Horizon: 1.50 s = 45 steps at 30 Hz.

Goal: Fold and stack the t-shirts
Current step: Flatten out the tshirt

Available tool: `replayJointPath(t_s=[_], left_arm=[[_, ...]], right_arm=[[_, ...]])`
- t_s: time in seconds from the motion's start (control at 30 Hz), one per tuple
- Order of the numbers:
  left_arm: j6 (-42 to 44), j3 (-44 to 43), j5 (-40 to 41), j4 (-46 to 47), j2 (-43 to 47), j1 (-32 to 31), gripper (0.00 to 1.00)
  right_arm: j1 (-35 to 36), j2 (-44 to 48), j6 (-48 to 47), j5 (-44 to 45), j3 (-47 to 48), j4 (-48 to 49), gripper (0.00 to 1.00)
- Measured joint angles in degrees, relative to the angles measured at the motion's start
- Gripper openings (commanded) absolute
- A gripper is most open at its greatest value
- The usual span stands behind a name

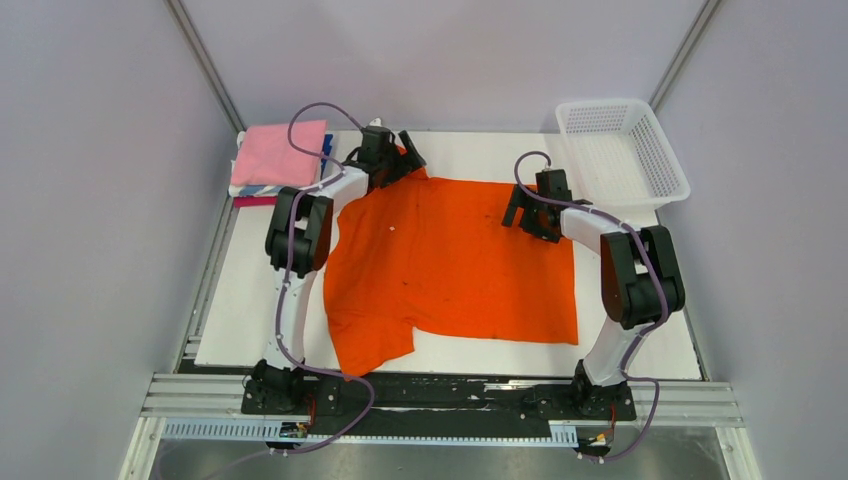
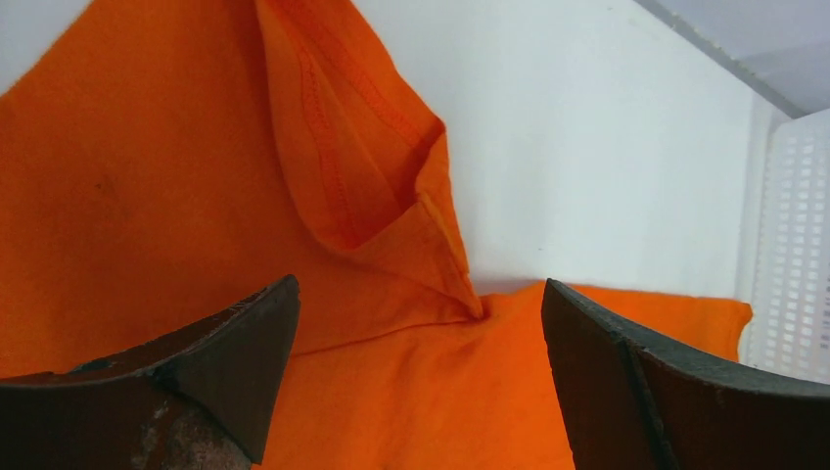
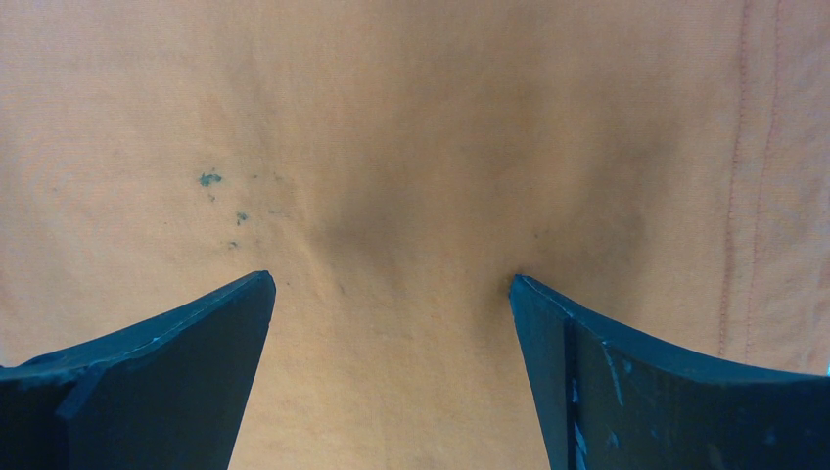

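Observation:
An orange t-shirt (image 1: pixel 450 265) lies spread on the white table, one sleeve hanging toward the near left. My left gripper (image 1: pixel 392 152) is open over the shirt's far left corner; in the left wrist view (image 2: pixel 421 323) a folded sleeve (image 2: pixel 362 166) lies just beyond its fingers. My right gripper (image 1: pixel 527 210) is open and pressed low on the shirt's far right part; the right wrist view (image 3: pixel 391 294) shows cloth with tiny dark specks (image 3: pixel 210 179) between the fingers. A stack of folded shirts (image 1: pixel 280 158), pink on top, sits at the far left corner.
A white plastic mesh basket (image 1: pixel 622 150) stands at the far right corner, also seen in the left wrist view (image 2: pixel 793 264). Bare white table (image 1: pixel 250 300) lies left of the shirt. Grey walls enclose the table.

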<state>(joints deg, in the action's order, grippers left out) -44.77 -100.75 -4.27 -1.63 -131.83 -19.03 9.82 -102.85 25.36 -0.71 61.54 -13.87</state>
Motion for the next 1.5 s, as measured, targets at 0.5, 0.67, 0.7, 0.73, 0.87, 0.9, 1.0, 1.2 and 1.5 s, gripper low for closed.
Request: replayJointPath(t_s=[0.5, 0.67, 0.7, 0.73, 0.87, 0.9, 1.0, 1.2, 1.5], left_arm=[[-2.7, -10.8, -3.3, 0.6, -9.1, 0.0, 1.0], [-4.3, -15.5, -4.7, 2.9, -12.9, 0.0, 1.0], [-4.7, -16.3, -4.8, 3.6, -13.6, 0.0, 1.0], [-5.3, -17.3, -5.1, 4.5, -14.5, 0.0, 1.0], [-7.5, -23.0, -6.2, 7.1, -19.0, -0.1, 1.0], [-7.8, -24.6, -6.2, 7.4, -20.2, -0.1, 1.0], [-8.3, -29.9, -5.8, 7.3, -23.4, -0.4, 1.0], [-7.3, -37.2, -3.1, 4.1, -26.6, -1.0, 1.0], [1.2, -29.5, 0.6, -2.9, -18.6, -1.2, 1.0]], right_arm=[[0.0, -1.6, -0.6, 1.1, 1.7, 0.0, 1.0], [0.0, -2.1, -0.7, 1.6, 2.3, 0.1, 1.0], [0.0, -2.1, -0.7, 1.7, 2.4, 0.1, 1.0], [0.0, -2.2, -0.7, 1.7, 2.4, 0.1, 1.0], [0.0, -2.5, -0.8, 1.9, 2.7, 0.1, 1.0], [0.0, -2.5, -0.8, 1.9, 2.8, 0.1, 1.0], [0.0, -2.6, -0.9, 2.2, 2.9, 0.1, 1.0], [0.0, -2.6, -0.8, 2.6, 3.0, 0.1, 1.0], [0.1, -1.9, -0.2, 4.9, 2.8, -1.7, 1.0]])
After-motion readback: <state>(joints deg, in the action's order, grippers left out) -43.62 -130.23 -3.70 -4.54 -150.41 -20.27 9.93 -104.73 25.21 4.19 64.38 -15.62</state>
